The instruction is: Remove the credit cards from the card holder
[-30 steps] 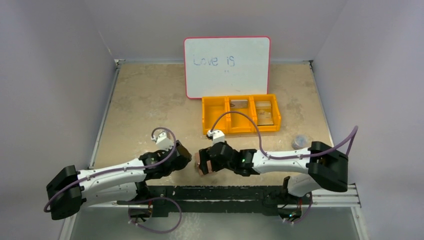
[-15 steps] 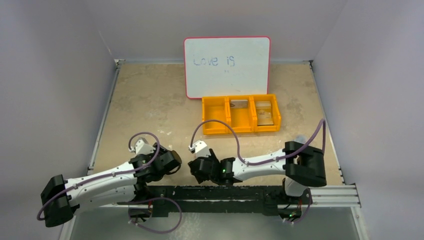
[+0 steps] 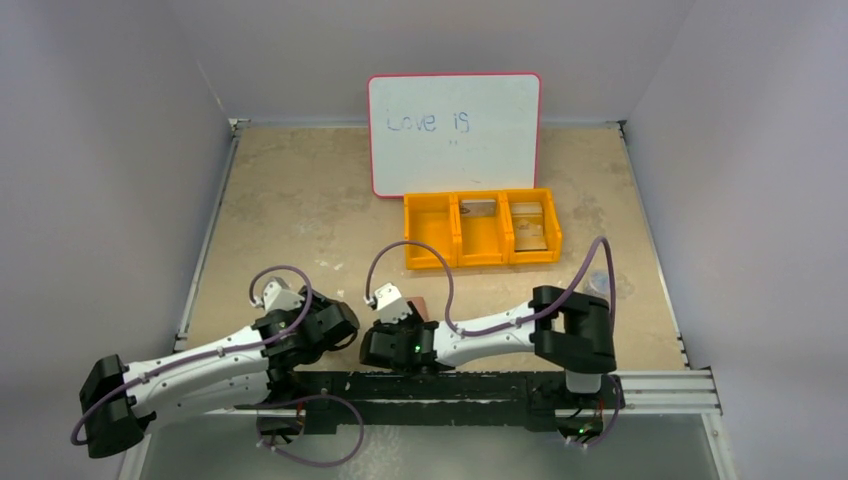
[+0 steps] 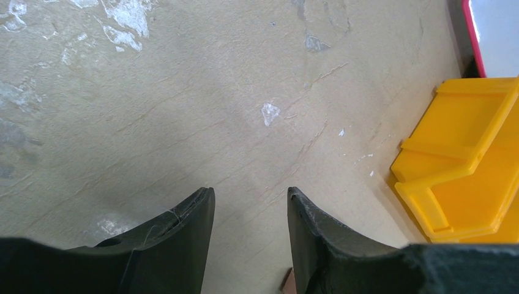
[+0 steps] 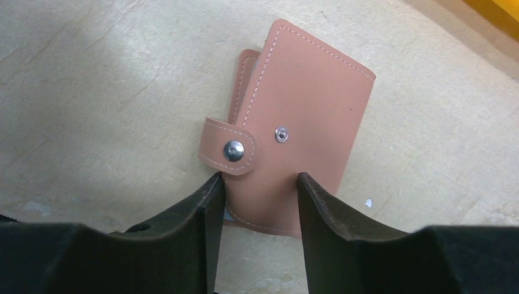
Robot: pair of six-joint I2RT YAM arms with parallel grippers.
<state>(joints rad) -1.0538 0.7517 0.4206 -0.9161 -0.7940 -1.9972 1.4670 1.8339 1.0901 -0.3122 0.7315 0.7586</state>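
Observation:
The card holder (image 5: 300, 122) is a brown bifold wallet lying closed and flat on the table, its snap strap (image 5: 229, 149) on the left. It shows as a small brown patch in the top view (image 3: 421, 304). My right gripper (image 5: 260, 176) is open above the holder's near edge, with a finger on either side and not gripping it. It is at the table's near middle (image 3: 398, 328). My left gripper (image 4: 250, 191) is open and empty over bare table, just left of it (image 3: 340, 322). Flat cards lie in the orange tray: a greyish one (image 3: 480, 209) and a beige one (image 3: 531, 226). No card shows in the holder.
The orange three-compartment tray (image 3: 428, 238) stands mid-table; its corner shows in the left wrist view (image 4: 465, 171). A whiteboard (image 3: 455, 135) leans behind it. A small clear round object (image 3: 600, 282) lies at the right. The black rail (image 3: 480, 385) runs along the near edge.
Both arms have drawn back toward the near edge and to the left. The holder, earlier at my right gripper's jaws, now lies flat on the table in front of the open fingers.

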